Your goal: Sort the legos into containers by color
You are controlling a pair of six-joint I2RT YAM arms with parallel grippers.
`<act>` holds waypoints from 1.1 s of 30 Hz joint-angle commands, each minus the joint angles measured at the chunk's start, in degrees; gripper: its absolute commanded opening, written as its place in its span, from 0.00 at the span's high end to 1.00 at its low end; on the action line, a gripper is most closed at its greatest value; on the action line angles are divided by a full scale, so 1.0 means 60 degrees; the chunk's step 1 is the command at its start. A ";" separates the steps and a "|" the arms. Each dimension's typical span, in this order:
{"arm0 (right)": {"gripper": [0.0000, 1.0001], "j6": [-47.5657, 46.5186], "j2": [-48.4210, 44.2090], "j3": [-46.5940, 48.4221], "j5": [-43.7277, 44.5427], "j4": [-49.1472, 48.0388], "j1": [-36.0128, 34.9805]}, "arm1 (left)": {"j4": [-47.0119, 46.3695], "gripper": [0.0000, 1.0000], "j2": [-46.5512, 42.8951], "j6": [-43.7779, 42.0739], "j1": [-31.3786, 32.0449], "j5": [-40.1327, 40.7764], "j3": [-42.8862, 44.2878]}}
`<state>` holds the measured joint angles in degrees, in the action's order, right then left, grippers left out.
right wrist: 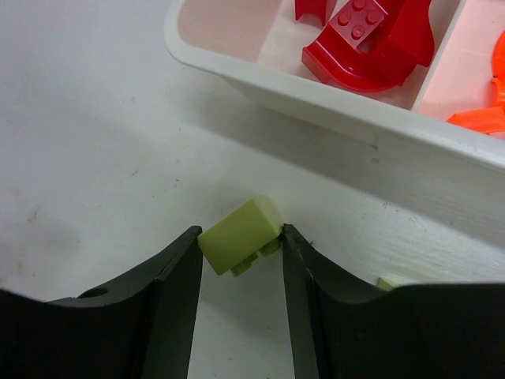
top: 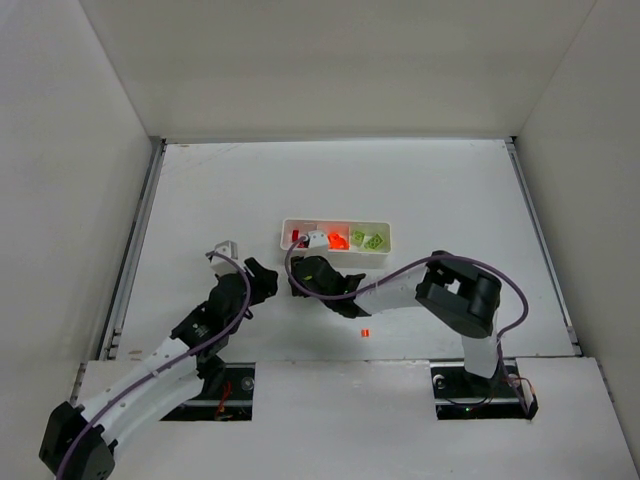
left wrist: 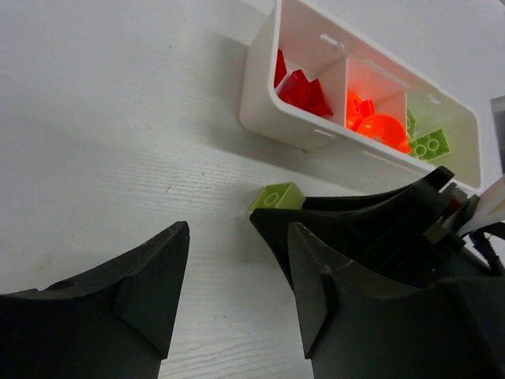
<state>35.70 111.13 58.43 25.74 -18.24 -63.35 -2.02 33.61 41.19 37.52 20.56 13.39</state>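
1. Stretched leftward from the near-right base, elbow raised and forearm low over the worktop [top: 200, 200], with the right end effector [right wrist: 240, 246] just short of the near wall of the tray [left wrist: 276, 118].
2. Closed to a narrow gap on a green brick [right wrist: 241, 231], both dark fingers [right wrist: 170, 292] touching its sides. Cannot tell whether the brick rests on the worktop or hangs just above it.
3. Held just beside the tray's left end, outside all three compartments, studs turned partly downward in the right wrist view.
4. Extended forward and to the right from the near-left base, with the left end effector [left wrist: 237, 237] close beside the right one and near the tray's left end.
5. Partly open, nothing between its fingers, only bare worktop in the gap.
6. Lying crosswise ahead of both arms, long and shallow, split into three square compartments.
7. In the left compartment, red bricks [right wrist: 355, 47], one of them curved.
8. In the middle compartment, orange bricks [left wrist: 375, 126], heaped together.
9. In the right compartment, green bricks [left wrist: 430, 144], studs up on at least one.
10. On the worktop, a loose orange brick [top: 366, 332], nearer the bases than the tray and well apart from both end effectors.
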 commanded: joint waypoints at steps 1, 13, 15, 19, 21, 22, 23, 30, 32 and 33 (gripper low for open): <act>0.69 0.0217 -0.0604 -0.0100 0.0208 -0.0124 0.0049 | 0.0366 0.50 -0.0371 0.0606 0.0097 0.0104 -0.0166; 0.68 -0.0369 -0.4398 -0.1886 0.0281 0.0154 0.1218 | -0.2004 0.47 0.1500 0.0738 0.1983 0.0060 -0.0342; 0.68 -0.0457 -0.4780 -0.2106 0.0252 0.0285 0.1774 | -0.2677 0.47 0.2291 0.0606 0.2744 0.0206 -0.0181; 0.68 -0.0516 -0.4943 -0.2224 0.0135 0.0681 0.2830 | -0.3719 0.44 0.4063 0.0270 0.4064 0.0587 0.0418; 0.68 -0.0618 -0.4812 -0.2195 0.0164 0.0827 0.3197 | -0.4026 0.44 0.4824 0.0152 0.4591 0.0704 0.0755; 0.68 -0.0648 -0.4724 -0.2181 0.0207 0.0857 0.3343 | -0.4188 0.44 0.5235 0.0108 0.4840 0.0806 0.0960; 0.68 -0.0648 -0.4607 -0.2166 0.0222 0.0857 0.3504 | -0.4320 0.44 0.5645 0.0079 0.5075 0.0909 0.1165; 0.67 -0.0823 -0.3889 -0.1815 0.0222 0.1003 0.3755 | -0.4205 0.49 0.7699 -0.0141 0.6234 0.1335 0.2704; 0.67 -0.0853 -0.3757 -0.1770 0.0251 0.1077 0.3755 | -0.4044 0.50 0.8021 -0.0185 0.6482 0.1422 0.2997; 0.66 -0.0838 -0.3756 -0.1799 0.0266 0.1092 0.3755 | -0.3956 0.50 0.8167 -0.0214 0.6542 0.1510 0.3114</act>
<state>31.70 88.47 45.91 26.46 -11.73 -40.60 -25.06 81.45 41.08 75.53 26.70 29.19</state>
